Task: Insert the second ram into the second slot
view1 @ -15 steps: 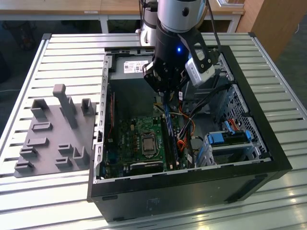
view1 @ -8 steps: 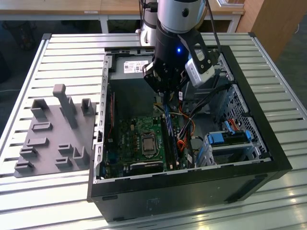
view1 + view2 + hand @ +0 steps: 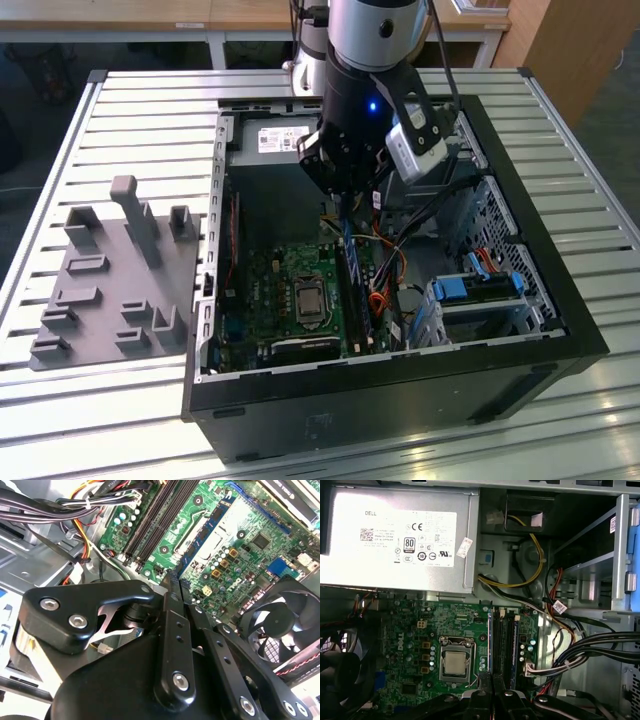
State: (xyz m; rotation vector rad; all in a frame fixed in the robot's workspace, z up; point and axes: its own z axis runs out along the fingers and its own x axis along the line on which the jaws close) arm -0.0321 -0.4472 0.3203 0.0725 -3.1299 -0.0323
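Open black metal computer case [image 3: 560, 300] on a slatted table. The gripper [image 3: 345, 195] reaches down inside it. Its fingers are pinched to a thin gap on the top edge of the second ram [image 3: 353, 270]. This slim blue board stands on edge over the black slots [image 3: 502, 640], to the exterior view's right of the processor socket [image 3: 455, 662]. The board is likely light, stiff and brittle, and best held by its bare long edges, clear of the chips. A glossy green motherboard [image 3: 405, 645] lies beneath.

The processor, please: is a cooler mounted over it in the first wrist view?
No, the processor lies bare on the motherboard, its metal lid in plain sight with nothing mounted over it.
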